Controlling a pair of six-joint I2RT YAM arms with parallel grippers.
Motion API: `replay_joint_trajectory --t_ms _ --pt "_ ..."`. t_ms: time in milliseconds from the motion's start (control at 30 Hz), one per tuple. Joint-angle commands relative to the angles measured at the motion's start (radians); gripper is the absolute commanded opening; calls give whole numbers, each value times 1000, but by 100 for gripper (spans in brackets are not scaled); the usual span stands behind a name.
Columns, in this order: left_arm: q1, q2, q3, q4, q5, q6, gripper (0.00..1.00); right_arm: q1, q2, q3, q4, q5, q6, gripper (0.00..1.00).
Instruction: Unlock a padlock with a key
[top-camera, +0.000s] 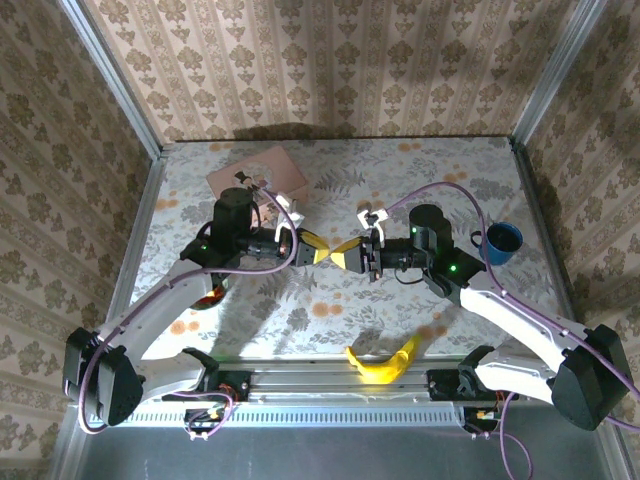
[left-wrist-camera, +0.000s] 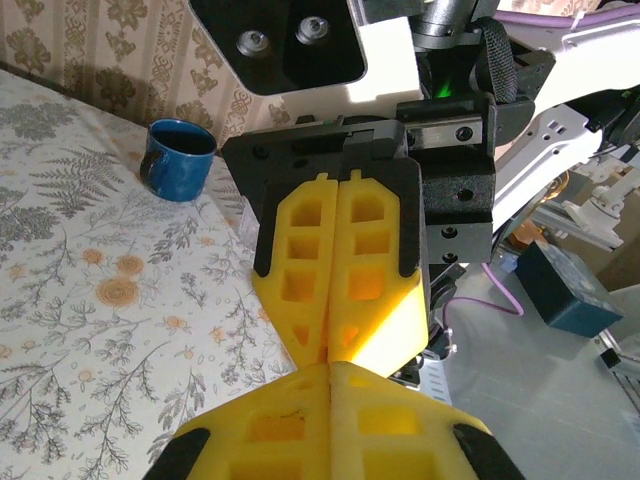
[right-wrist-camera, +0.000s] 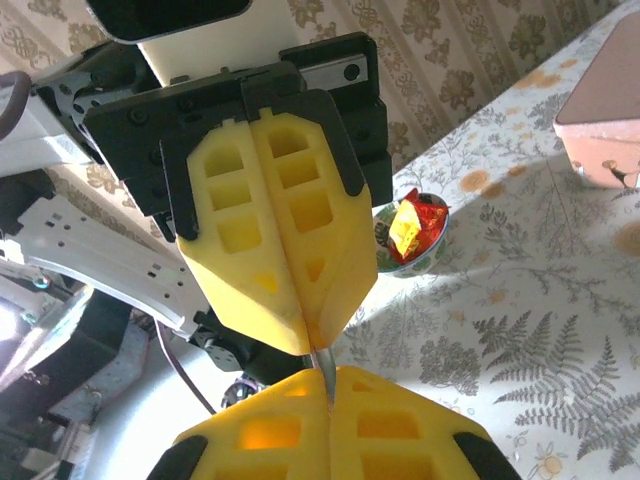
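mia: yellow fingers of the right gripper (right-wrist-camera: 332, 388) sit at the bottom of its own wrist view, pressed flat together. a thin silvery sliver stands up out of their seam, and i take that for the key (right-wrist-camera: 325, 362).

tom: and the left gripper (right-wrist-camera: 316, 338)?

mia: clenched too, pointing straight back at it. the two meet tip to tip above the middle of the tabletop (top-camera: 420, 310). the sliver bridges the small gap between them, its long axis along the line both grippers share.

tom: so where is the padlock?

mia: i cannot tell. the left gripper's pinch holds the other end of the key.

tom: what does the next move hang on?

mia: on that shared line, i'd say. the key's other end is still pinched between the left gripper's tips, which are about to let go. the right arm grips it, so any push or twist falls to the right. a tilt off that axis could bind or bend so thin a blade.

tom: do the views add anything to each other?

mia: the right wrist view is where the sliver can be read, with a bowl of sweets (right-wrist-camera: 408, 235) and a pink tin (right-wrist-camera: 605, 100) behind. the left wrist view gives the two pairs of fingers nose to nose and a blue mug (left-wrist-camera: 180, 160) beyond. from above you get the layout, and a banana (top-camera: 382, 362) near the bases, well apart.
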Motion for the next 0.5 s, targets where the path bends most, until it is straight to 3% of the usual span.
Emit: replay_joint_trajectory --t_ms 0,33,133,200,367,467 --pt "3 -4 -8 48 -29 -35 2 7 -25 3 0 -24 -7 0" --pt "4 -4 -8 49 -40 -43 8 9 -30 0 -3 -9 -7 0" --pt "14 -9 -8 57 -103 -96 52 8 -54 -15 -20 49 -7 0" --pt "27 -18 -10 64 -176 -144 70 7 -74 -23 -43 107 -9 0" --pt "50 -47 -22 43 -411 -205 96 7 -113 -39 -133 267 -16 0" --pt "50 -40 -17 -2 -584 -208 100 7 -114 -30 -211 377 -17 0"
